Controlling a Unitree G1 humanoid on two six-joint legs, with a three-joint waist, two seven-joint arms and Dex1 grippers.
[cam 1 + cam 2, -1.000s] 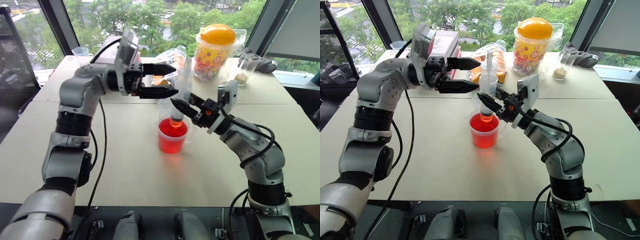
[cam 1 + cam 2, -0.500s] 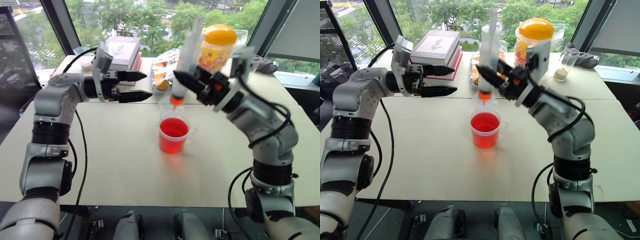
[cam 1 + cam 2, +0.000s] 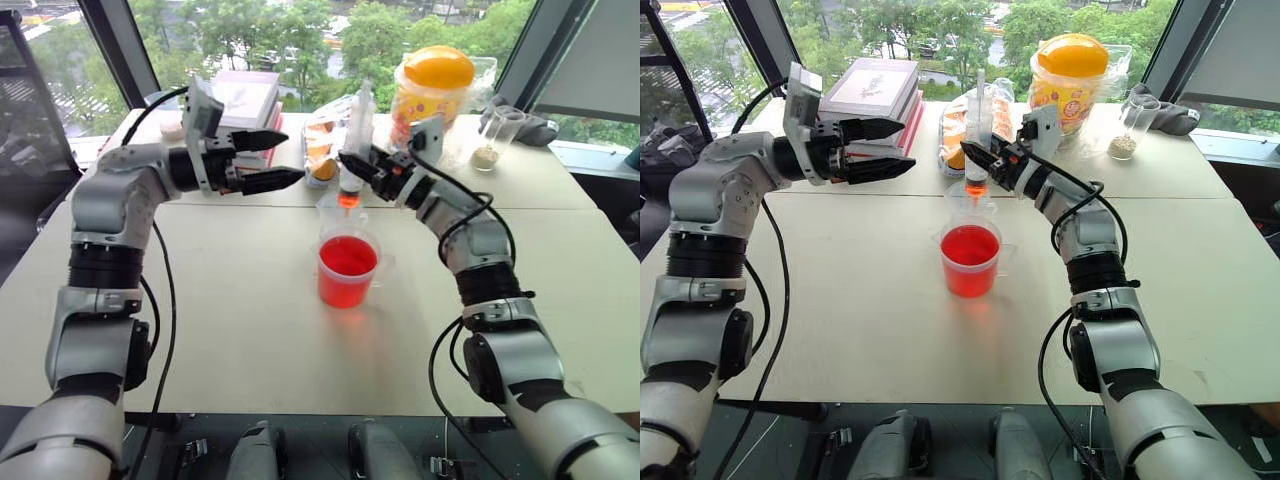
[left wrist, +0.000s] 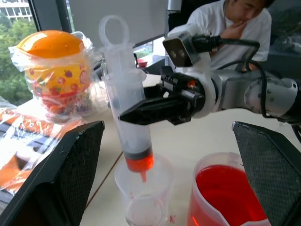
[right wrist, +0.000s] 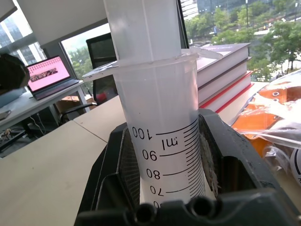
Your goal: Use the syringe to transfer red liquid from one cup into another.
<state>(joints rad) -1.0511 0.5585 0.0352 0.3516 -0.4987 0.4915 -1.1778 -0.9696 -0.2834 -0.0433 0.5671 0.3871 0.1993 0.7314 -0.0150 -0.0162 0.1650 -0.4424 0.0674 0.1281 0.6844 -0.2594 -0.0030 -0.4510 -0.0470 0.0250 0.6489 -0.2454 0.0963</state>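
My right gripper (image 3: 352,166) is shut on the barrel of the clear syringe (image 3: 354,140), which it holds upright. The syringe's orange tip (image 4: 142,175) sits at the mouth of the smaller clear cup (image 4: 143,200). A little red liquid (image 4: 139,163) lies under the dark plunger seal. The wider handled cup (image 3: 347,272), full of red liquid, stands just in front of the smaller one on the table (image 3: 250,300). My left gripper (image 3: 291,157) hangs open to the left of the syringe, level with it and apart from it, fingers pointing toward it.
Behind the cups lie orange snack bags (image 3: 322,150), an orange-lidded jar of sweets (image 3: 432,92) and a stack of books (image 3: 245,100). A tall glass with pale grains (image 3: 490,142) stands at the back right. A seated person (image 4: 235,23) shows past the table.
The right gripper lifted the syringe out of the red cup, then carried it forward and down over the smaller clear cup. The left gripper drew back to the left, staying open.
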